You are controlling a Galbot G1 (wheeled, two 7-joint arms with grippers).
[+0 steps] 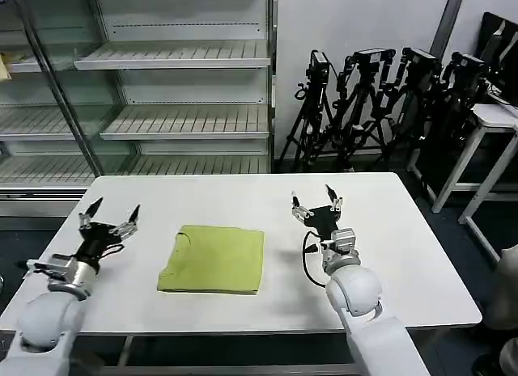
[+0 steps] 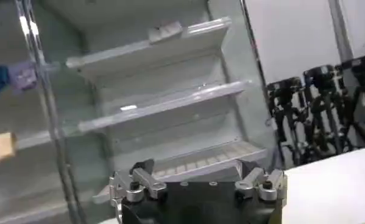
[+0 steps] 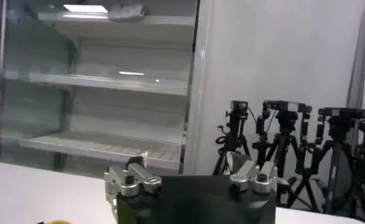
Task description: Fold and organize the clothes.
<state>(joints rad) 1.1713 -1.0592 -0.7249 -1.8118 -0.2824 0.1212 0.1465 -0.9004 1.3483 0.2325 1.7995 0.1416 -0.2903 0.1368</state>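
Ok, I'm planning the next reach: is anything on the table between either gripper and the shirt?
Nothing visible. The shirt lies folded on the white table, with bare tabletop on both sides. The left gripper hovers open to its left, the right gripper open to its right, both apart from it.

Soft, thin matt cloth for the lime T-shirt (image 1: 213, 259) — smooth, folded flat. Smooth white table (image 1: 388, 230), faintly satin. Bare silvery metal on the fingers of the left gripper (image 1: 108, 215) and right gripper (image 1: 316, 202), dark matt housings behind (plastic or metal, hard to tell). Pale slatted shelves (image 1: 186, 121) with a dull sheen — glossy upright posts. Black matt tripods (image 1: 364, 109).
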